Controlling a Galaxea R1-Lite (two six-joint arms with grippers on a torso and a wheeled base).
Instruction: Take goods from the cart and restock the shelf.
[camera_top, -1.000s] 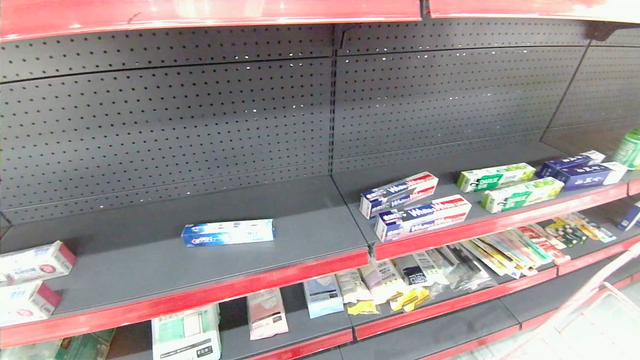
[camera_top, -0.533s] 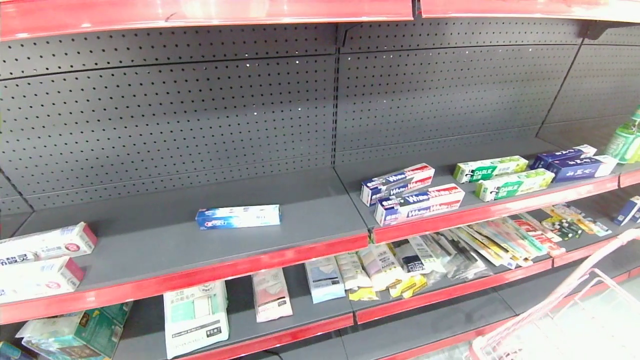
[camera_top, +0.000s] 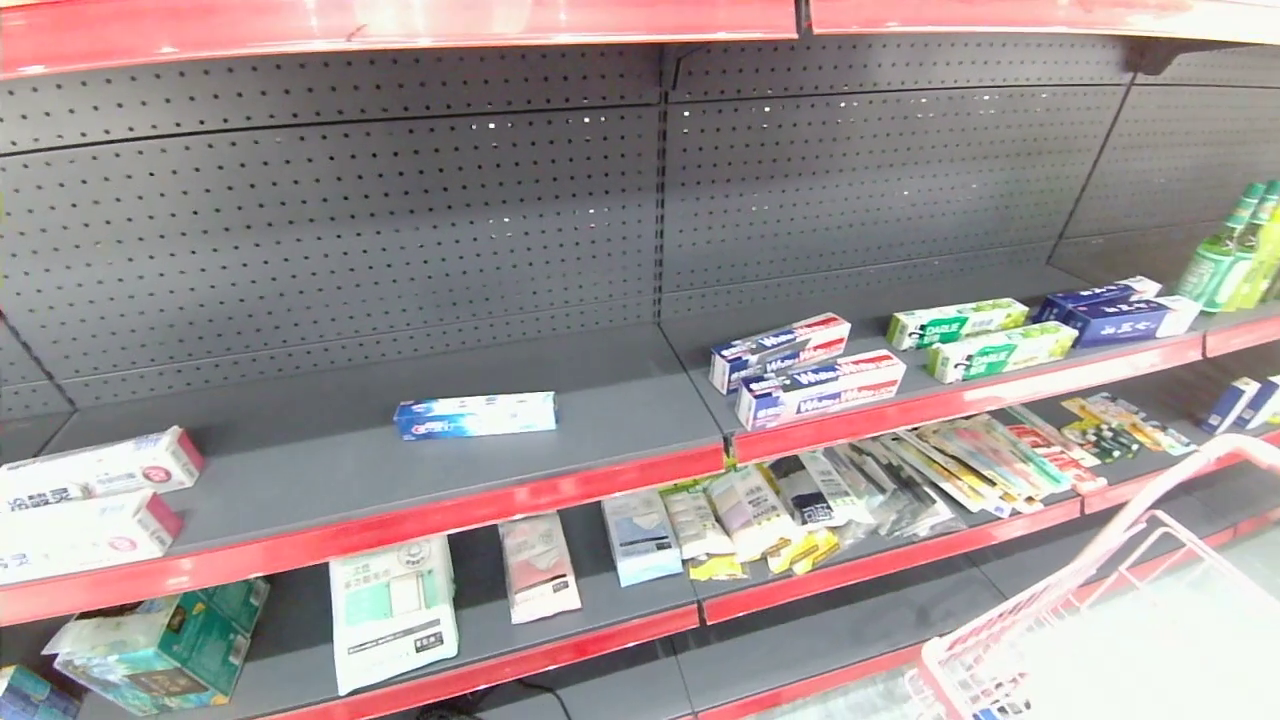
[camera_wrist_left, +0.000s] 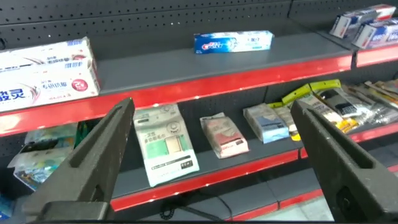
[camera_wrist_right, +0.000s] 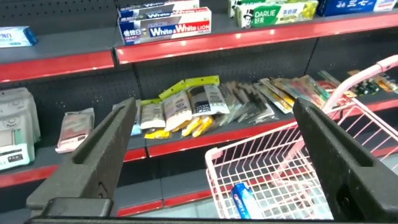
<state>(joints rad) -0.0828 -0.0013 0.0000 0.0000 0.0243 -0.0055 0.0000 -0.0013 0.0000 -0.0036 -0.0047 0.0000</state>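
I take this as the start of a pick: nothing is in hand, and I am still facing the shelf, with the cart (camera_top: 1010, 625) off to the lower right. I'll place everything off the cart.

The right gripper (camera_wrist_right: 214, 168) hangs above the cart and a little short of it, pointing about level toward the shelf, with the basket low in its view. Its jaws stand wide apart with nothing between them. Inside the cart, low against the near wire wall, lies a blue pack (camera_wrist_right: 241, 200). It looks like a toothpaste pack, though I can't see its whole length. The left gripper (camera_wrist_left: 214, 162) is farther from the cart, facing the shelf's lower boards, jaws also spread and empty.

Up and to the left of the cart, on the grey board, a single blue toothpaste box (camera_top: 475, 415) lies flat with bare board all round it. Closer to the cart on the same level sit the white-and-red boxes (camera_top: 820, 388), in a pair.

Next, as I judge it, the right arm has to drop into the cart, between the wire sides, and close across the narrow width of the blue pack. The pink rim (camera_wrist_right: 267, 155) is the thing to clear going down and coming out. The open board beside the single box seems the natural spot for it.
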